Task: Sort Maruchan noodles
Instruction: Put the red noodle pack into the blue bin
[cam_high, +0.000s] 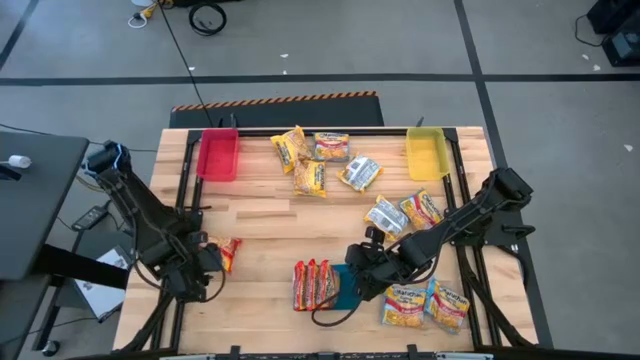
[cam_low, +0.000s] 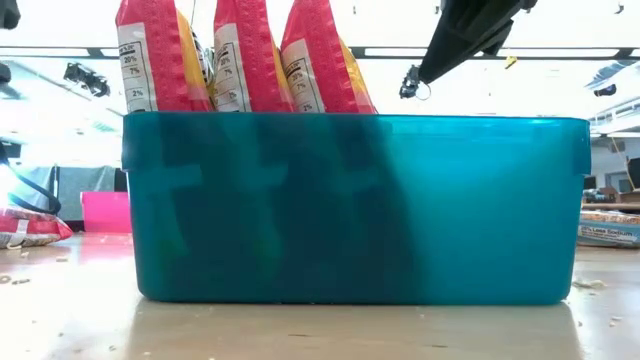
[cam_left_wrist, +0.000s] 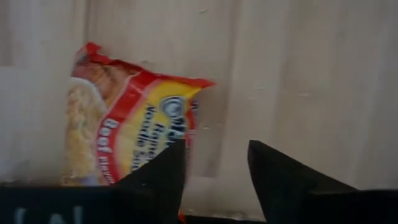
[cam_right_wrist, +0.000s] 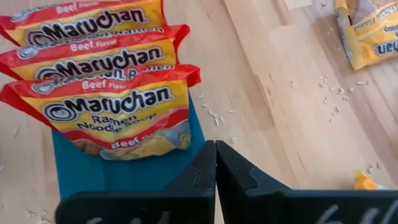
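- Grey floor surrounded a pale wooden table (cam_high: 270, 225), with a red bin (cam_high: 218, 155) at one far corner and a yellow bin (cam_high: 426, 153) at the other.
- At the near edge stood a teal tray (cam_low: 350, 205), holding three red-orange beef packets (cam_right_wrist: 109, 68) upright in a row.
- Loose Maruchan packets (cam_high: 315, 160) lay scattered at the far middle of the table, between the two bins.
- Two more packets (cam_high: 405, 212) lay just in front of the yellow bin, and another pair (cam_high: 428, 305) lay at the near right corner.
- The left gripper (cam_left_wrist: 214, 165) hung low at the table's left side, its fingers apart with bare wood showing between them.
- A single beef packet (cam_left_wrist: 124, 130) lay flat on the wood just beside that gripper; one fingertip (cam_left_wrist: 165, 168) overlapped its edge in the wrist view, and whether they touched could not be told.
- The right gripper (cam_right_wrist: 215, 168) sat just beside the tray's right end, its fingers pressed together with nothing between them.
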